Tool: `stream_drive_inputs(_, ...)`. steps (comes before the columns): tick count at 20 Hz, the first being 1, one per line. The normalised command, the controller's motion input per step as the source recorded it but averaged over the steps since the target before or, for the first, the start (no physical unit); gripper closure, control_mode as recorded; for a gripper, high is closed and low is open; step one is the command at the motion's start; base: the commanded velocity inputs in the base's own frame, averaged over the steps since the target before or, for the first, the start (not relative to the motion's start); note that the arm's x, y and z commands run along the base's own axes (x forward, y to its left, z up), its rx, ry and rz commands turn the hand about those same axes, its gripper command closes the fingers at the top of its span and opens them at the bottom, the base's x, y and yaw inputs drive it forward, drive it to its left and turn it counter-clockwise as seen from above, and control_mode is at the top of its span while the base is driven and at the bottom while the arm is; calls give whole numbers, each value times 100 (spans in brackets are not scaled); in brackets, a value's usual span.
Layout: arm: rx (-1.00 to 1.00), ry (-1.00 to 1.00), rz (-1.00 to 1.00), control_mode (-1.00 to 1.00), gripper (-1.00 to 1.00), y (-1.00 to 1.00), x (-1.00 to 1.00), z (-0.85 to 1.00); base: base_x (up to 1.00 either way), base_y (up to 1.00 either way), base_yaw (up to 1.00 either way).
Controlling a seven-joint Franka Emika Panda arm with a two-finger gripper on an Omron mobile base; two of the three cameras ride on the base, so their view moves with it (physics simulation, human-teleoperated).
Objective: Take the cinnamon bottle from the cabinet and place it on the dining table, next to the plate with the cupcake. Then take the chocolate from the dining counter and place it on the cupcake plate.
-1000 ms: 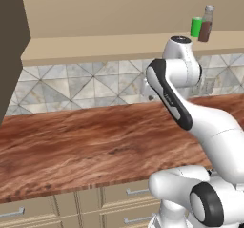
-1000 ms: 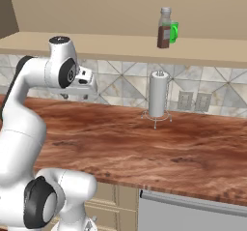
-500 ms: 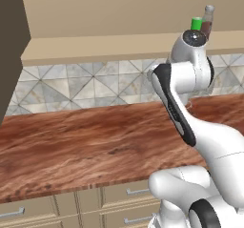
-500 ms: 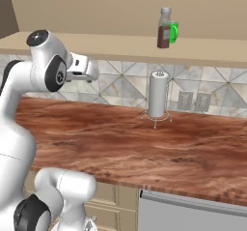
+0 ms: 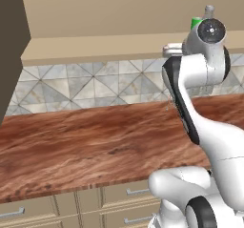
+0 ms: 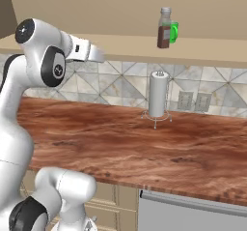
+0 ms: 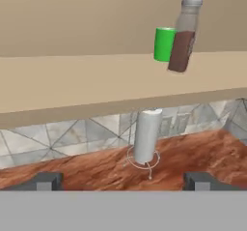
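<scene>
The cinnamon bottle [image 6: 164, 28] is brown with a clear neck and a grey cap. It stands on the open cabinet shelf [image 6: 120, 43], touching a green mug [image 6: 173, 32] just behind it. In the hand view the cinnamon bottle [image 7: 182, 41] appears tilted at the upper right, the mug [image 7: 165, 44] to its left. My gripper [image 7: 124, 181] is open, its fingertips [image 7: 46, 180] far apart with nothing between them. From the right base camera the gripper [image 6: 99, 55] hangs at shelf height, well to the left of the bottle. The arm's upper joint hides most of the bottle [image 5: 208, 8] in the left base view.
A paper towel roll on a wire stand [image 6: 157, 93] sits on the wooden counter [image 6: 111, 138] below the bottle. Two wall outlets [image 6: 193, 101] are set in the tiled backsplash. A dark cabinet side [image 5: 9, 50] stands at the far left.
The arm has lifted and straightened, carrying the hand from backsplash height up to the level of the shelf. The bottle and mug have not moved.
</scene>
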Motion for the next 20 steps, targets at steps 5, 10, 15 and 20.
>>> stream_drive_inputs(5, 0, -21, -15, -100, -100, -69, 0, 82, 0, 0, 0)
stream_drive_inputs(10, 3, 1, -2, -100, -100, -100, 9, 64, 0, 0, 0)
stream_drive_inputs(15, 4, 9, -1, -100, -100, -78, 60, 6, 0, 0, 0)
stream_drive_inputs(20, 0, 2, 4, -100, -100, -35, 58, -33, 0, 0, 0)
